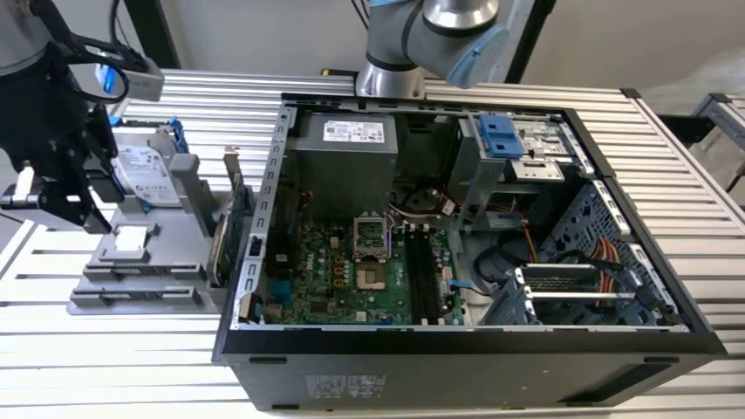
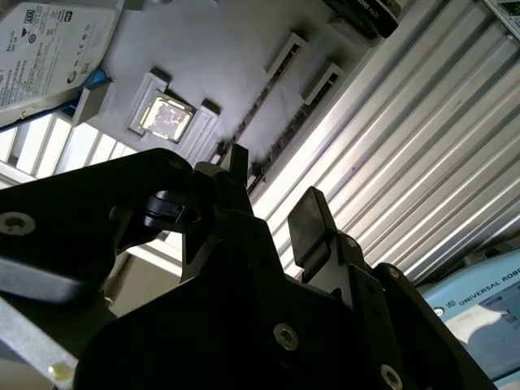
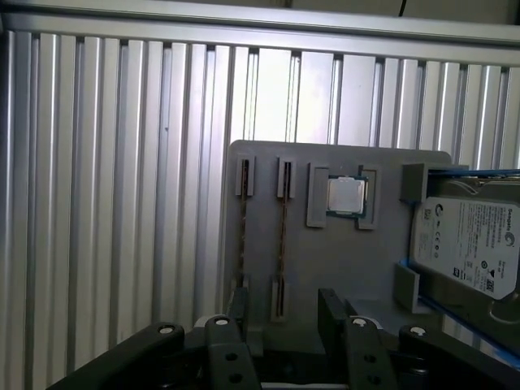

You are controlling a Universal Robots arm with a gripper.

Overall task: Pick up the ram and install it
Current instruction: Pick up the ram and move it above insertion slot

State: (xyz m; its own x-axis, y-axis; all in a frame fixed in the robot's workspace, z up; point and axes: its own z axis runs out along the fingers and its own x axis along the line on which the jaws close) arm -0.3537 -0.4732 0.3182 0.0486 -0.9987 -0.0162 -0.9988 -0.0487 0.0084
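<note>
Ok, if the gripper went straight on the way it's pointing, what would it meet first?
Probably the ram, the stick nearer the processor chip, standing in the gray holder; the open gripper sits roughly astride its line, though depth is unclear.

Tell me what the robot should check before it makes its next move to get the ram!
1. The pincer is open and empty: ok.
2. The ram stands on edge in the grey holder: ok.
3. The pincer lines up with the ram: looks ok in the first wrist view.
4. The computer case is open: ok.
5. The memory slots are free, latches open: cannot tell.
</note>
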